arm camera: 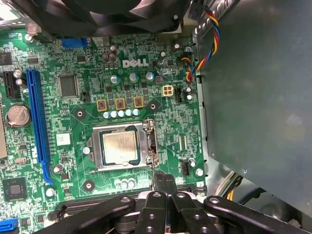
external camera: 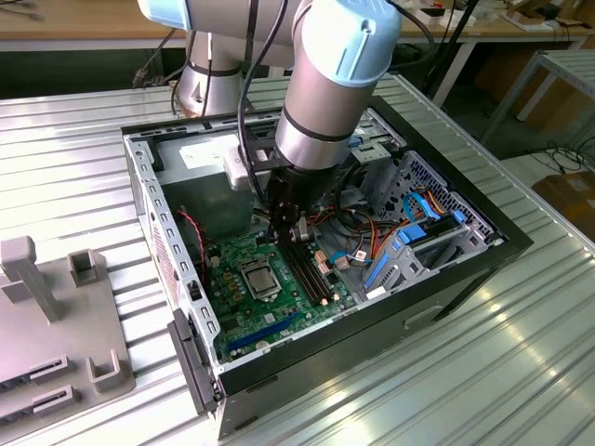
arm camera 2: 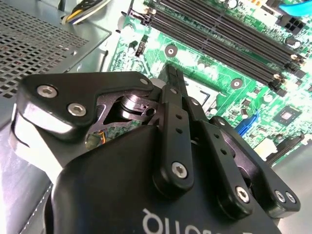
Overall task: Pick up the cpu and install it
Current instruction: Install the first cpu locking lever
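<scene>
The cpu [arm camera: 120, 145], a pale silvery square chip, lies flat inside the metal-framed socket [arm camera: 96, 146] on the green motherboard [arm camera: 73, 58]. In the exterior view the cpu [external camera: 258, 277] sits in the middle of the board, inside the open computer case [external camera: 446, 279]. My gripper [arm camera: 163, 180] hovers just beside the socket's lever side, fingers pressed together with nothing between them. In the second wrist view the gripper [arm camera 2: 171, 74] points down at the board next to the socket [arm camera 2: 200, 90]. In the exterior view the gripper [external camera: 296, 240] hangs over the memory slots, to the right of the cpu.
Black memory slots [arm camera 2: 229, 39] run beside the socket. A blue expansion slot [arm camera: 38, 122] and a coin battery [arm camera: 18, 116] lie on the near side. A grey power supply box [arm camera: 258, 97] and coloured cables [external camera: 409, 223] crowd the case. A grey fixture [external camera: 56, 316] stands on the ribbed table.
</scene>
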Robot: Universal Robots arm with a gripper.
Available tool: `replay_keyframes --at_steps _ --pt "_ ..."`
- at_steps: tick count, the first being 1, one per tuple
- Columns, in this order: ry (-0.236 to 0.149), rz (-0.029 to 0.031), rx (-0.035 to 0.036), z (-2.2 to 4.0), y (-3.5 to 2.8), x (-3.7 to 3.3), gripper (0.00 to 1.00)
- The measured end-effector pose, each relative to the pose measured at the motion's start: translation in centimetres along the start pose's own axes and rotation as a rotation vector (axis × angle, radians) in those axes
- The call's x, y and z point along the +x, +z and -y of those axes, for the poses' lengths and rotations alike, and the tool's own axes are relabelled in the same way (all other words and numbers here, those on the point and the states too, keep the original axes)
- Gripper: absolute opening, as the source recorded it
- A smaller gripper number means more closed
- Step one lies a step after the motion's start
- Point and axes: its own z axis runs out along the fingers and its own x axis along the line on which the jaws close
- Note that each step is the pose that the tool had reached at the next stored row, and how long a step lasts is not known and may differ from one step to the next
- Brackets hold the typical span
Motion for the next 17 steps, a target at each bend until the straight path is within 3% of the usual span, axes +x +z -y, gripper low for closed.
replay_keyframes --at_steps 7,13,17 --pt "-0.008 0.0000 0.0012 -0.37 -0.06 0.03 0.11" --pt "-0.057 -0.0004 0.0028 -0.39 -0.05 0.04 0.11" --pt "-0.065 -0.0007 0.0025 -0.41 -0.06 0.10 0.11"
